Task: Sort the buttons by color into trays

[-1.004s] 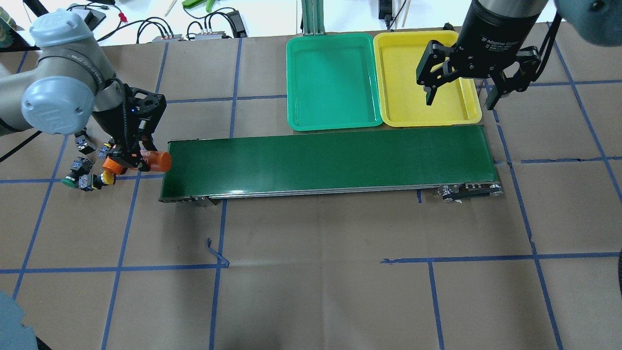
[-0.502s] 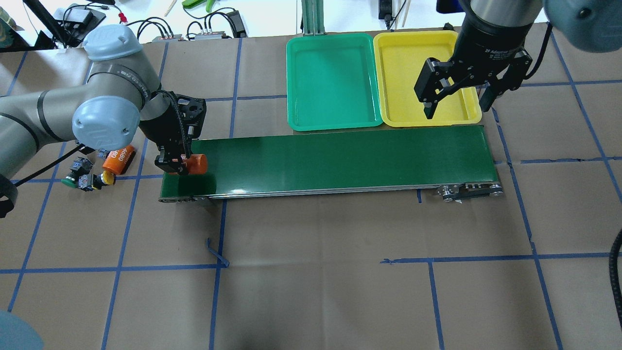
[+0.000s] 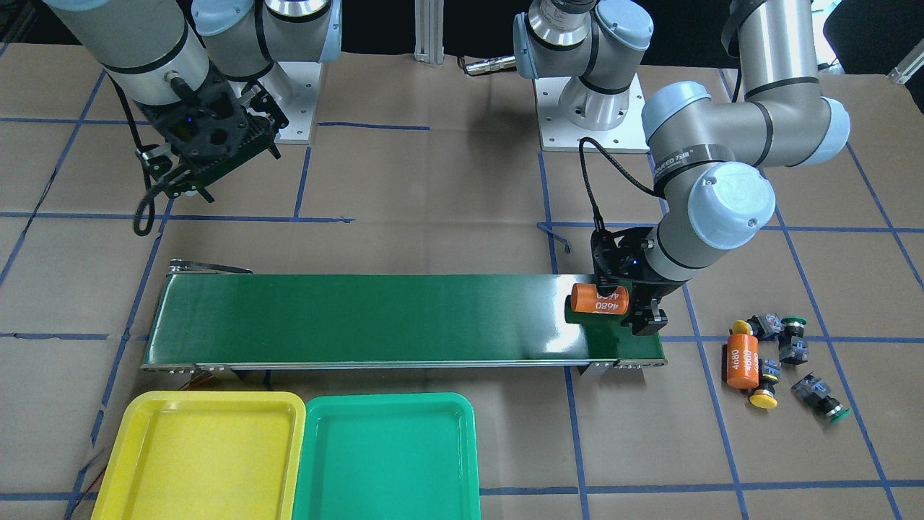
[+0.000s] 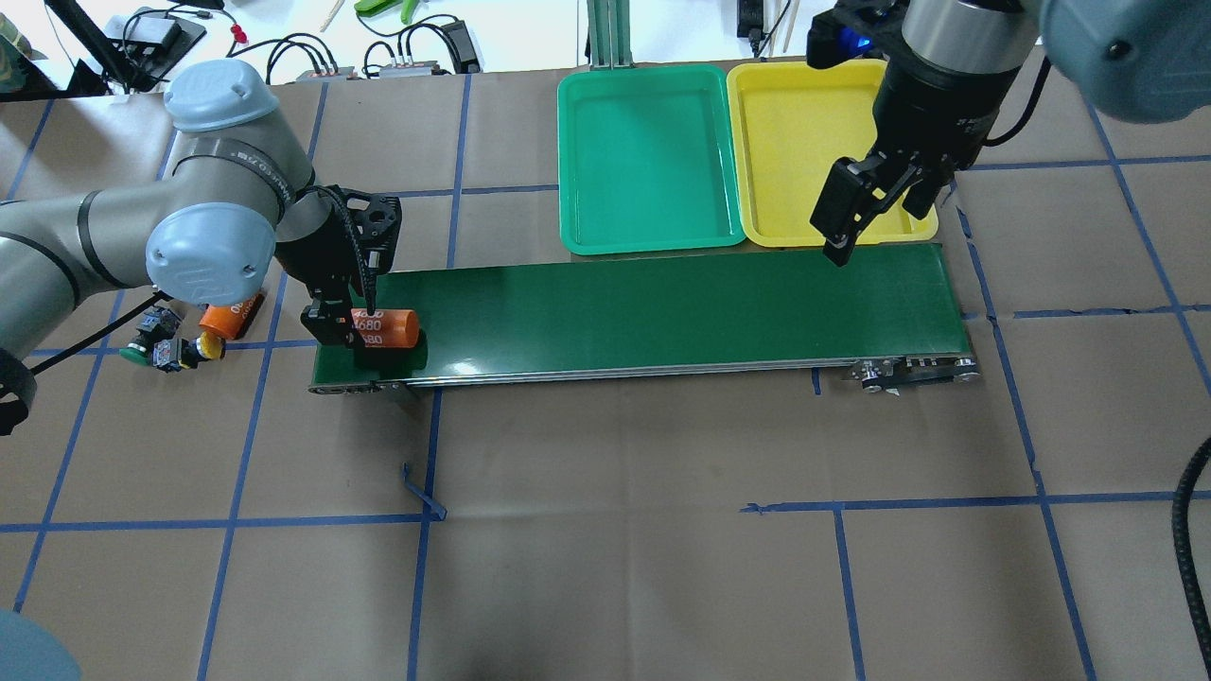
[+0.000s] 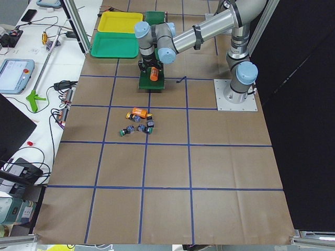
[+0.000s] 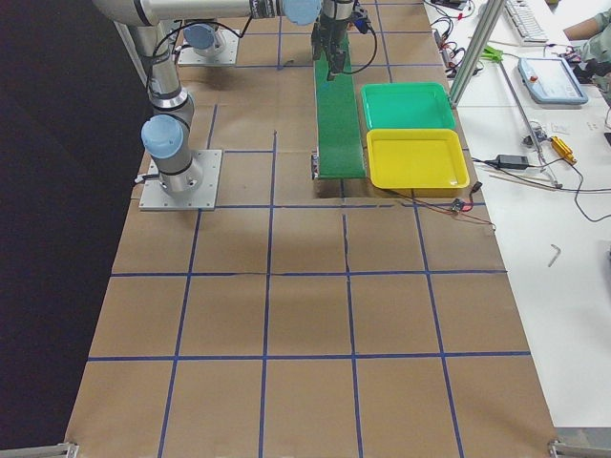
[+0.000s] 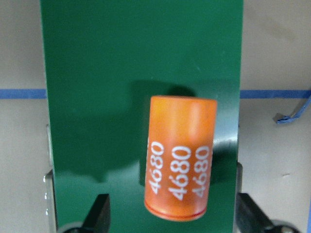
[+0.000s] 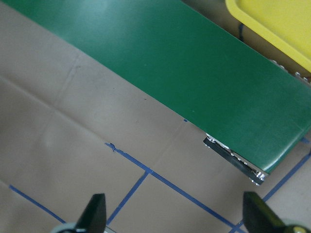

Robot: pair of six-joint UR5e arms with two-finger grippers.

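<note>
Orange and marked 4680, the cylinder you see on the conveyor belt lies on its side at the belt's end nearest the robot's left arm. Your left hand stands over that end with its fingers spread wide. In the left wrist view one end of the cylinder lies between the two fingertips, with green belt showing on either side, so the hand grips nothing.

Your right hand hangs above the belt's opposite end, by the near rim of the yellow tray. Its fingers are likewise well apart and hold nothing. Its wrist camera looks down on the belt's metal end and the brown paper of the counter.

The green tray sits beside the yellow one, their rims meeting. Both are just beyond the belt's far edge as seen from behind the robot.

Look for the buttons on the counter past the belt's left-arm end, where they lie in a loose cluster, well apart from both trays. Among them you can pick out a yellow-capped button, and a green-capped button on the robot's side of the cluster. There is one more green cap on the operators' side. A second orange cylinder lies in the same cluster, just beside the yellow-capped button.
</note>
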